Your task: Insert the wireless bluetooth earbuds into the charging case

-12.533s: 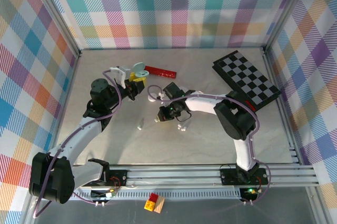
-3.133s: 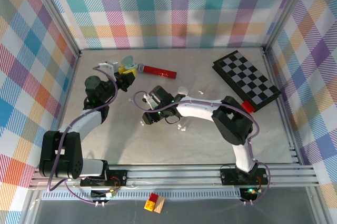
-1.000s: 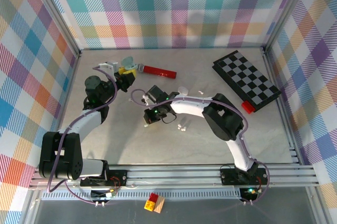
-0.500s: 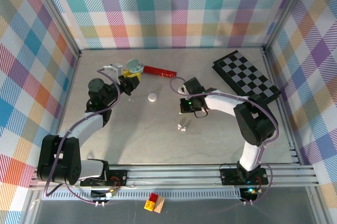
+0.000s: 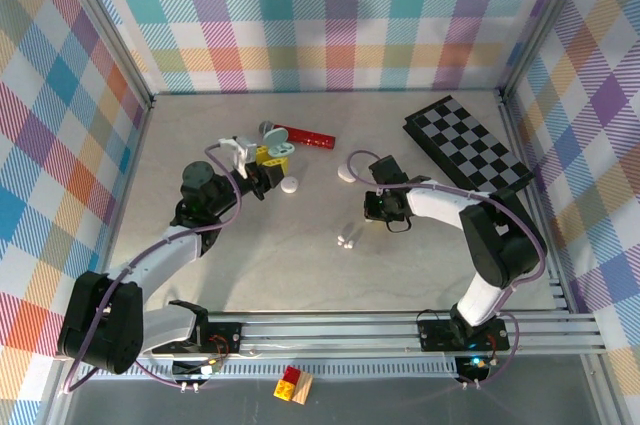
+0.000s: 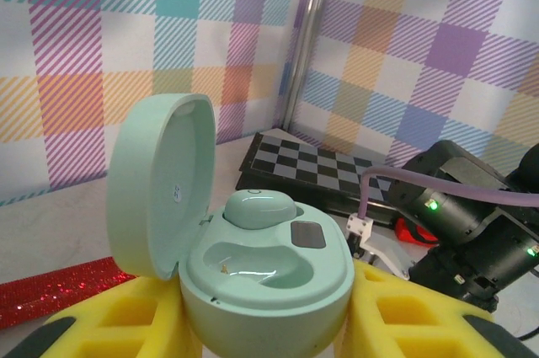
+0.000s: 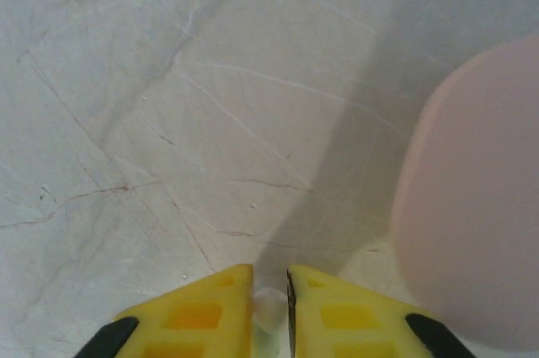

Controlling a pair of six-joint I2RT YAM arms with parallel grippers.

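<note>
Left arm (image 5: pixel 160 250) runs from lower left up to centre-left. Left gripper (image 5: pixel 270 155) is clamped on the open case (image 6: pixel 269 265), pads low on both sides of it. Right arm (image 5: pixel 455 207) is folded at right, forearm pointing left. Right gripper (image 5: pixel 374 209) aims down, pads (image 7: pixel 198 307) a thin slit apart (earbud (image 7: pixel 269 307) in the slit, contact unclear).

Pink case (image 7: pixel 472 232) runs off the right edge.

Bare table (image 7: pixel 168 80) lies ahead of right fingers (image 7: pixel 202 307); pink case (image 7: pixel 472 206) crowds beside.
</note>
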